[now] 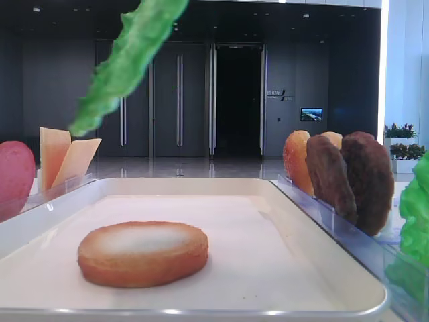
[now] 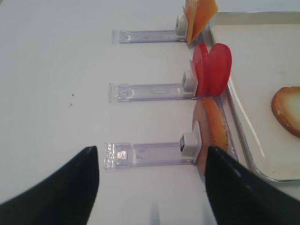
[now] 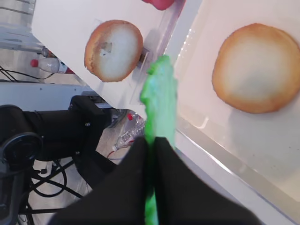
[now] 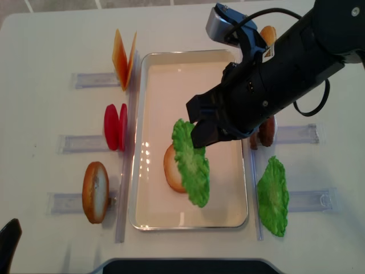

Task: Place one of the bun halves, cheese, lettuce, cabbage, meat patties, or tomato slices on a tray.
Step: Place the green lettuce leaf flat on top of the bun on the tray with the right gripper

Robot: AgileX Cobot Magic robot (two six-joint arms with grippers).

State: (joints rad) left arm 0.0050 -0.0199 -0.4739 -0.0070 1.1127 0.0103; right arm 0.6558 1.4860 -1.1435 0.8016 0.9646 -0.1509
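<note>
My right gripper [image 4: 197,136] is shut on a frilly green lettuce leaf [image 4: 191,166], pinched between the black fingers [image 3: 151,140]. The leaf [image 1: 127,60] hangs edge-down above the cream-white tray [image 4: 137,114]. On the tray lies one bun half [image 1: 143,253], pale toasted face up, partly covered from above by the leaf [image 3: 160,101]. My left gripper [image 2: 152,158] stands open over the bare table left of the tray, near a clear holder with a bun half [image 2: 213,129] in it.
Clear holders line both sides of the tray. On the left are cheese [image 4: 122,57], tomato slices [image 4: 116,127] and a bun half [image 4: 95,191]. On the right are meat patties [image 1: 365,178], a bun [image 1: 298,161] and a second lettuce leaf [image 4: 272,195].
</note>
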